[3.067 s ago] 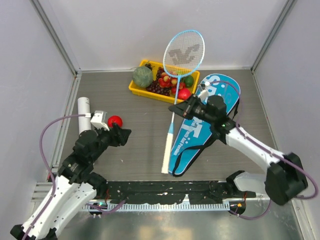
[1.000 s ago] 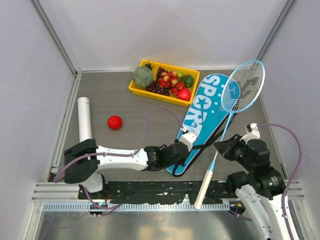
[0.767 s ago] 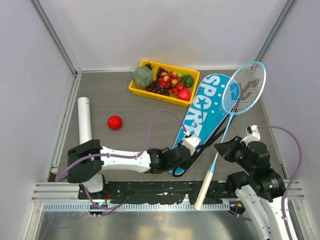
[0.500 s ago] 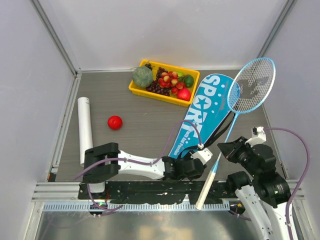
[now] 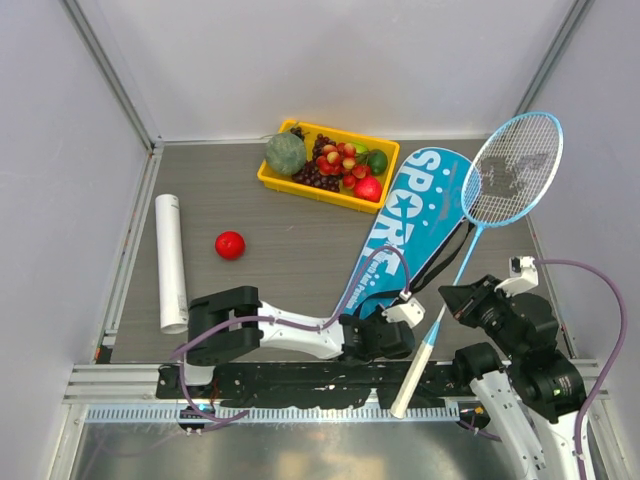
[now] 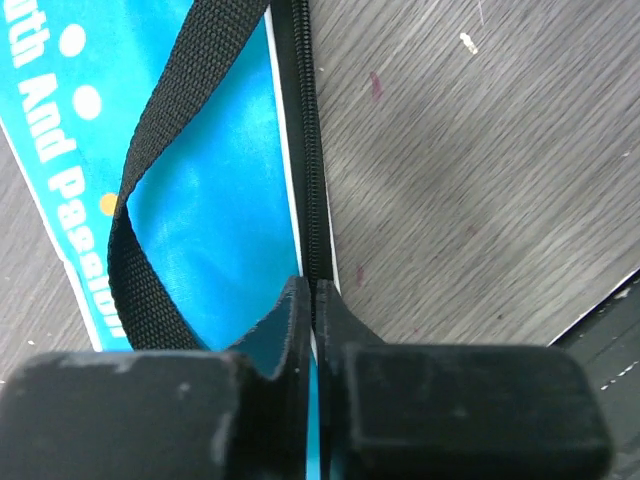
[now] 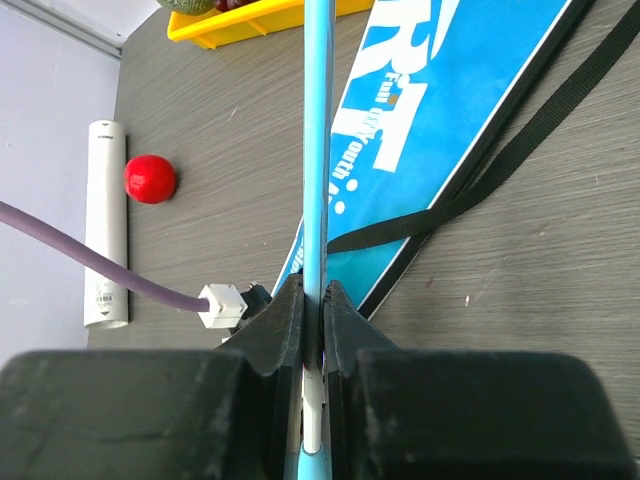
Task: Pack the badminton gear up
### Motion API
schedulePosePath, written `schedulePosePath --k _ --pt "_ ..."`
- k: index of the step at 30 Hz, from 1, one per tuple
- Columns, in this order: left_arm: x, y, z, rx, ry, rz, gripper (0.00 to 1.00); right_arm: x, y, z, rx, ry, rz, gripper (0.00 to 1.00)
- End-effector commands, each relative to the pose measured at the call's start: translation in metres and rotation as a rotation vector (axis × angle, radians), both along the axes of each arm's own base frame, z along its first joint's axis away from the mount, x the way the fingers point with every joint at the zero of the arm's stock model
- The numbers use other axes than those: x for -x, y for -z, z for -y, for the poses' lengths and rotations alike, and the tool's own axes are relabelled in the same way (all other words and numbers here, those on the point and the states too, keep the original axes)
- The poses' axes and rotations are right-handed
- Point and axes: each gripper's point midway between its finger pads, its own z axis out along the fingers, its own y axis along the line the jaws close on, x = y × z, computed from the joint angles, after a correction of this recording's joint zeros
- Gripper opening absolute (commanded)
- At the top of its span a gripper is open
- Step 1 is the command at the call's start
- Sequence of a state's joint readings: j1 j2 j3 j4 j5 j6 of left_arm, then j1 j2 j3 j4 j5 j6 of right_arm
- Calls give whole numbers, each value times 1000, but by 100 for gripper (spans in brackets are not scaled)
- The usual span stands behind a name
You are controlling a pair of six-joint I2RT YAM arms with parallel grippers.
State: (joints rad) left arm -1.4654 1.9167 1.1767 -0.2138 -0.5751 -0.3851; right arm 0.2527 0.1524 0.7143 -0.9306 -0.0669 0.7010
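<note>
The left tool (image 6: 311, 292) is drawn almost completely together, with only a thin slit left between its fingers. In that slit the black zip edge of the blue bag (image 5: 412, 225) is pinched, at the bag's narrow near end. A black strap (image 6: 185, 100) is seen looping across the blue cloth just left of the fingers in the wrist view. The left arm is stretched low and rightward along the near edge of the desk (image 5: 290, 260). From the tool the bag runs away far and slightly right, flat on the desk, with its wide "SPORT" end at the far side.

The right tool (image 7: 313, 292) is closed on the thin light-blue shaft of a racket (image 5: 512, 168) — the shaft is clamped between the fingers close to the white-wrapped handle. The racket is held tilted. Its handle is pointed near and left, ending over the near rail just right of the left tool, while its strung head is raised to the far right, beyond the bag's right edge.

The white tube (image 5: 170, 262) is laid along the left side of the desk, well apart from both tools, with a red ball (image 5: 230, 244) near it on the right. A yellow tray (image 5: 270, 181) of fruit is set at the far side, just left of the bag's wide end.
</note>
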Motion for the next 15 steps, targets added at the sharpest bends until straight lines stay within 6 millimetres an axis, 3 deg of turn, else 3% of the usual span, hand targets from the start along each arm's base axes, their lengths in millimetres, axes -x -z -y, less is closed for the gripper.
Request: schedulePosePath --k 1,10,15 --pt "-12 -31 -2 33 -34 57 0 -6 -5 0 -7 5 35 5" --pt "-28 -95 6 303 -61 -62 0 -6 37 -14 -30 -49 -102 5" --pt "-35 -117 8 395 -71 -106 0 2 55 -17 -56 -50 -167 5"
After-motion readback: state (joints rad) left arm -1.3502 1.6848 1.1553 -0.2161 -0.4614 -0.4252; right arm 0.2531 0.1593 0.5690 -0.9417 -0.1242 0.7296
